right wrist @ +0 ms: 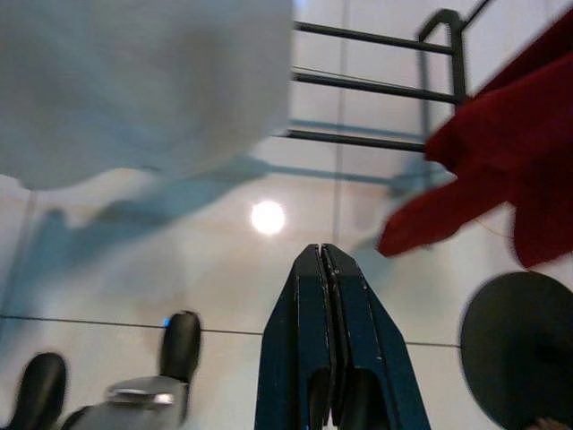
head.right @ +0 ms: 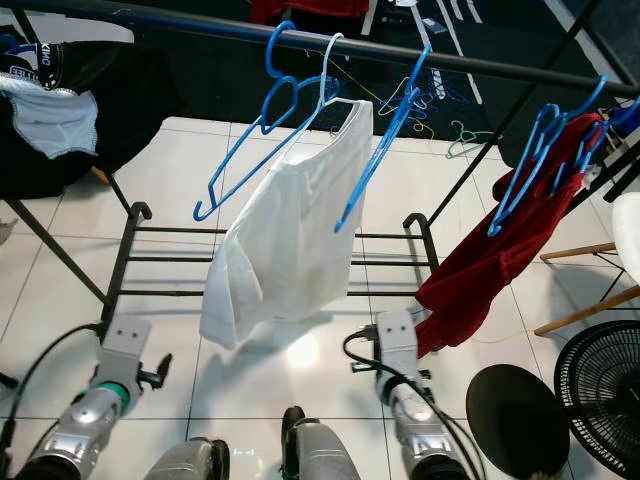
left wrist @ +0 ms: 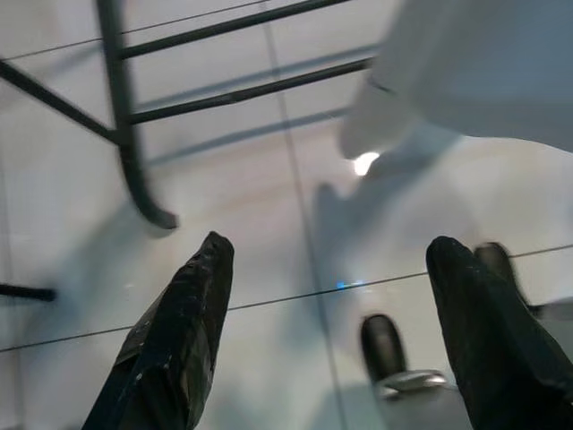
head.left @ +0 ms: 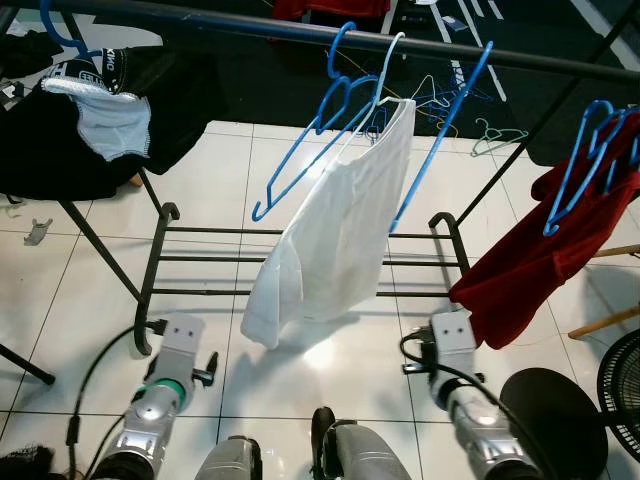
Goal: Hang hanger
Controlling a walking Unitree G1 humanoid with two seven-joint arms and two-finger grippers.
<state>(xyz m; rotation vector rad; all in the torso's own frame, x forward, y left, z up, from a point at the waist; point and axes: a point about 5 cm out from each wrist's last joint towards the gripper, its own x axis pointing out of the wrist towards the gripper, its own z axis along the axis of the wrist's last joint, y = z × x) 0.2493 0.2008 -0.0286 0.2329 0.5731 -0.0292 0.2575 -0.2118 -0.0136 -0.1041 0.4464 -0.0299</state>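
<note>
A dark rail [head.left: 300, 32] of a clothes rack runs across the top. From it hang an empty blue hanger [head.left: 320, 130], a white garment [head.left: 340, 230] on a white hanger, and a second blue hanger [head.left: 445, 130] slanting beside it. More blue hangers [head.left: 585, 160] at the right carry a red garment [head.left: 530, 250]. Both arms are held low but well above the floor and short of the rack. My left gripper [left wrist: 327, 246] is open over the tiles with nothing between its fingers. My right gripper [right wrist: 322, 251] is shut with nothing in it, below the white and red garments.
A black garment with a white patch [head.left: 60, 150] hangs at the left end of the rail. The rack's lower bars [head.left: 200, 258] and curled feet stand on white tiles. A fan [head.left: 625, 400] and a round black base [head.left: 555, 410] sit at the right. Loose hangers [head.left: 495, 135] lie on the dark floor beyond.
</note>
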